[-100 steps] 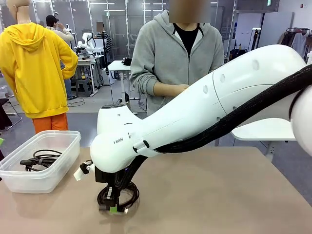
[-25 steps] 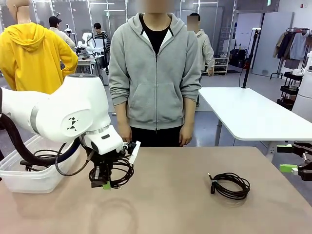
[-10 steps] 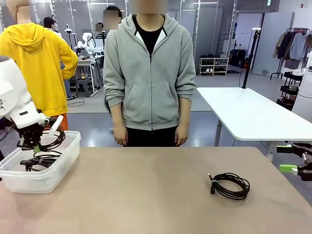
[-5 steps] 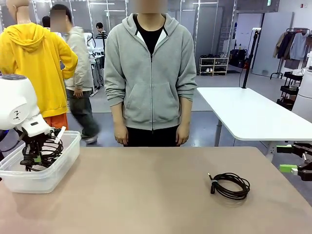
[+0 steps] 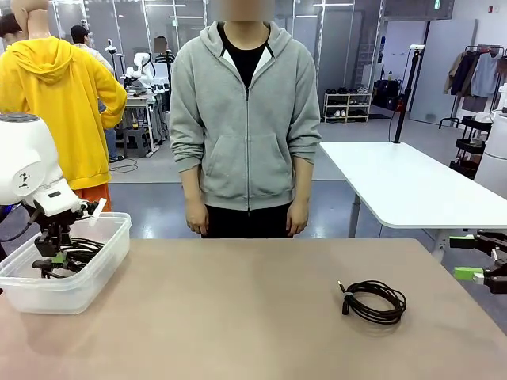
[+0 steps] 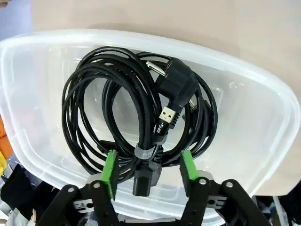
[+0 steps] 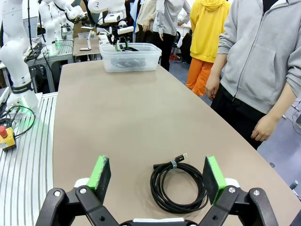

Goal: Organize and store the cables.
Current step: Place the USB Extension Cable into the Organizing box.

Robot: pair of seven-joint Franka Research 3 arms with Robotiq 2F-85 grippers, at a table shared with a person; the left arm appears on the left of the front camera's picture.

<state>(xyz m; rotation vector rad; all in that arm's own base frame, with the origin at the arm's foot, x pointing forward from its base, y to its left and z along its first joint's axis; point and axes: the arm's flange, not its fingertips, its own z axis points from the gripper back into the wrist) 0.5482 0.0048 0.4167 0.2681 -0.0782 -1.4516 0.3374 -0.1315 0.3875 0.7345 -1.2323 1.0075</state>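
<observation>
Tan tabletop carries one coiled black cable (image 5: 372, 302) near its right edge: light, floppy, best pinched across its bundled loops. More cables (image 6: 141, 108) lie in the clear bin (image 5: 107, 261) at the left edge, the left gripper (image 6: 148, 157) above them with jaws apart. The right gripper (image 7: 157, 172) is spread and empty.
</observation>
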